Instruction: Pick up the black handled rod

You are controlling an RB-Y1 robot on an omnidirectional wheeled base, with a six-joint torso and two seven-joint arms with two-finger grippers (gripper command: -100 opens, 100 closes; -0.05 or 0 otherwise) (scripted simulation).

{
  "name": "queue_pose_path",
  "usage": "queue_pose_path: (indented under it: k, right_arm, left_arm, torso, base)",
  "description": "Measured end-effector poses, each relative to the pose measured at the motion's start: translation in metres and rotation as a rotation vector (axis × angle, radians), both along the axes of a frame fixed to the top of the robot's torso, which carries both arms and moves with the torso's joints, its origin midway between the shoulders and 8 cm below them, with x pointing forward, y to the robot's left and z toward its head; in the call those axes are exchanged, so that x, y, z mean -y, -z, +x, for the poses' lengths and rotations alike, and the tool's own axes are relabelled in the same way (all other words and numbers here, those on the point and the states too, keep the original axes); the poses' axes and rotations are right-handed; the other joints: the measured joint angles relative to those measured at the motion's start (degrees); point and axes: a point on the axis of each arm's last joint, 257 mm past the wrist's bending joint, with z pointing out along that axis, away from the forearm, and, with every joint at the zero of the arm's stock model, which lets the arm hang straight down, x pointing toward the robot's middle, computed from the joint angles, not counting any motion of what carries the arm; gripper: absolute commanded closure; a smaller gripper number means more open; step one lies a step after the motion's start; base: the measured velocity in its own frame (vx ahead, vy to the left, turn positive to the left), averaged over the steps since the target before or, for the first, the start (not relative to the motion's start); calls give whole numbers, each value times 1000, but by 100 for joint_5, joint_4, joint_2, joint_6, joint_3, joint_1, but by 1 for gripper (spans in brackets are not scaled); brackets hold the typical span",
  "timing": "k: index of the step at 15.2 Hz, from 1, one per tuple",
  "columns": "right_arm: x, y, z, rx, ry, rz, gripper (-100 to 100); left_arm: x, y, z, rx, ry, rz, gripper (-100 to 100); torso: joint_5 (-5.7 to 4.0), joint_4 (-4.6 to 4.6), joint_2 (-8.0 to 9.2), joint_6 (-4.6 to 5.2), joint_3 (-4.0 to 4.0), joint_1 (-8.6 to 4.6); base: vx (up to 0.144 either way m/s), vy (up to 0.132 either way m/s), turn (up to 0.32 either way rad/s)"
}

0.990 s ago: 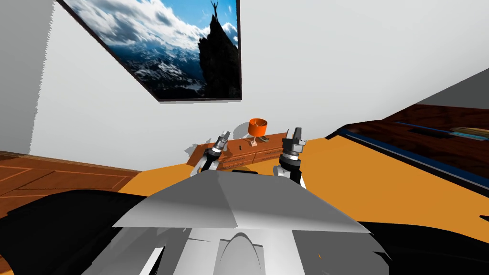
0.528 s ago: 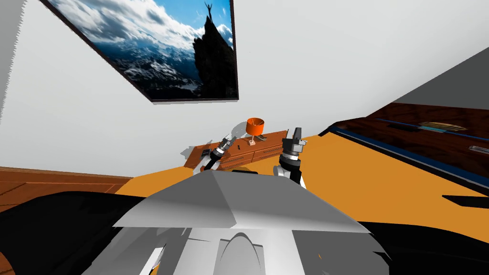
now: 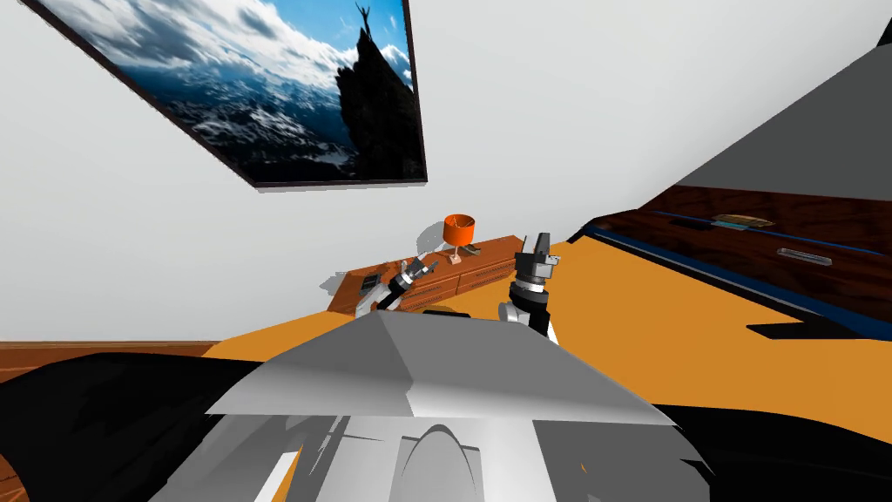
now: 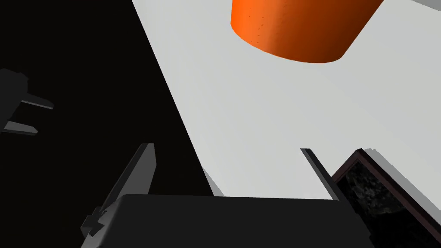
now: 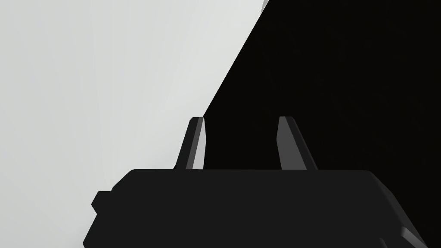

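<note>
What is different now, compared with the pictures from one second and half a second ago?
My head camera has swung, so the whole room shifted across the picture. The left end effector tilted forward and down toward the wooden sideboard, near the orange lamp. Nothing was grasped; its fingers stand open. The right end effector stayed upright in place.

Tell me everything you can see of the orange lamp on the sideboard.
The lamp has a plain, smooth orange drum shade on a thin pale stem with a small flat base. It stands on top of the wooden sideboard, close to the white wall, where it throws a grey shadow. Only the sideboard touches it. The left end effector, open, points toward the shade without touching it.
</note>
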Motion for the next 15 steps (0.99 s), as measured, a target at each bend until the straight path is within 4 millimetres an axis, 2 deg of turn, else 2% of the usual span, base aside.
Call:
queue_pose_path:
  k: [5, 8, 13, 15]
  right_arm:
    - [0, 0, 0, 0, 0, 0, 0]
    - [0, 0, 0, 0, 0, 0, 0]
    - [0, 0, 0, 0, 0, 0, 0]
    - [0, 0, 0, 0, 0, 0, 0]
  left_arm:
    - [4, 50, 3, -5, 38, 212, -100]
    - [5, 85, -5, -7, 65, 337, -100]
    - [-6, 133, -11, -7, 102, 520, -100]
    - [-17, 159, -14, -12, 124, 609, -100]
  torso:
    - [-1, -1, -4, 2, -3, -3]
    - [-2, -2, -6, 2, -3, -9]
    - [-1, -2, -8, -3, -5, -3]
    - [-2, -3, -11, 3, -7, -9]
  base:
    - [-8, -19, -135]
    - [1, -32, -148]
    - [8, -29, -130]
    - [11, -36, -166]
